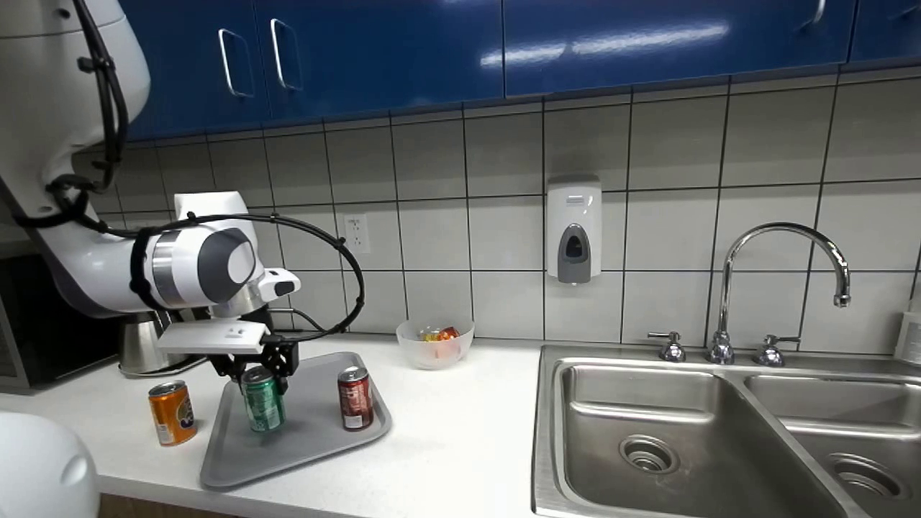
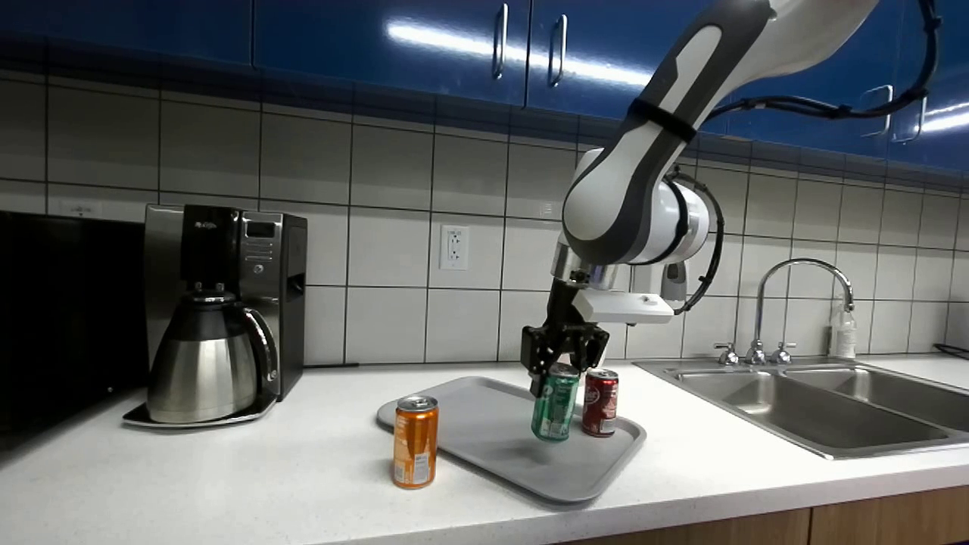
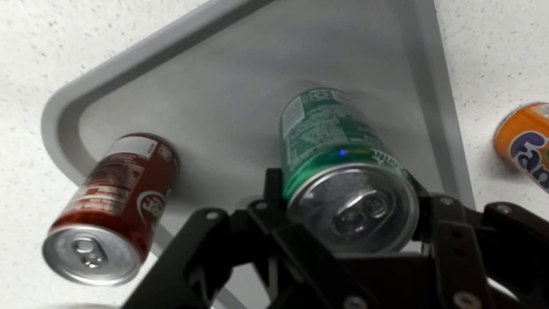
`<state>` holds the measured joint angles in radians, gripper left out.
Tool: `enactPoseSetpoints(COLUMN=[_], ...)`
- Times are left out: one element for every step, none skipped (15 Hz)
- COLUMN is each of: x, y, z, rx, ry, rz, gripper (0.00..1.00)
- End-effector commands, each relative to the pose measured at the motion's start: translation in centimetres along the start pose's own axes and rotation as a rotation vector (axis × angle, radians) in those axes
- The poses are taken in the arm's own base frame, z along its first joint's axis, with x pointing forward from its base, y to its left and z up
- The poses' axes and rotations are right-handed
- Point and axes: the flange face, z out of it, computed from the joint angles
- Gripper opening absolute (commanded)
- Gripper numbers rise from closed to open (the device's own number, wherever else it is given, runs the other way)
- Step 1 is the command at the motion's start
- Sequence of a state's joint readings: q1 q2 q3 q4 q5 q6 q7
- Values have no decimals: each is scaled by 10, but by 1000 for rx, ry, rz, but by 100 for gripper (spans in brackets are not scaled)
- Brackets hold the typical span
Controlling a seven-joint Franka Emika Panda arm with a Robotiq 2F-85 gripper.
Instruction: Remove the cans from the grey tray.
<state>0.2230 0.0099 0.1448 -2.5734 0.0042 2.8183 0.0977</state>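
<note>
My gripper point(image 3: 346, 191) is shut on the green can point(image 3: 326, 128), fingers on either side of its upper end. In both exterior views this can stands slightly tilted over the grey tray point(image 2: 484, 416); whether its base touches the tray I cannot tell. The red can point(image 1: 355, 399) stands upright on the tray, towards the sink side, and shows at lower left in the wrist view. Off the tray, on the white counter, the orange can point(image 2: 415, 446) stands upright, and part of it appears at the right edge of the wrist view.
A translucent bowl point(image 1: 424, 352) with colourful contents sits near the tiled wall behind the tray. The steel sink point(image 1: 547, 432) lies beyond the red can's side. A coffee maker point(image 2: 291, 303) with a steel carafe point(image 2: 200, 378) stands on the opposite side.
</note>
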Motion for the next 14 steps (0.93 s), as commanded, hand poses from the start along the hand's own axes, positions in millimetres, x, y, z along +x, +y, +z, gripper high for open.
enactPoseSetpoints(x=[-19, -22, -25, -28, -31, -33, -35, -36, -38, -39, -39, -40, -40, -41], y=[22, 28, 34, 39, 45, 50, 56, 60, 66, 70, 75, 79, 83, 88], z=[-19, -21, -22, -24, -25, -26, -27, -28, -28, -27, -24, -22, -20, -18], rx=[-19, -26, -32, -37, -41, -44, -48, -52, -56, -59, -60, -60, -66, -68], ry=[1, 0, 0, 1, 3, 2, 2, 1, -3, -5, -11, -17, -20, -23], rz=[43, 53, 65, 77, 90, 101, 113, 124, 135, 143, 149, 155, 164, 169], gripper=[38, 38, 38, 38, 38, 38, 38, 38, 38, 38, 38, 38, 38, 38])
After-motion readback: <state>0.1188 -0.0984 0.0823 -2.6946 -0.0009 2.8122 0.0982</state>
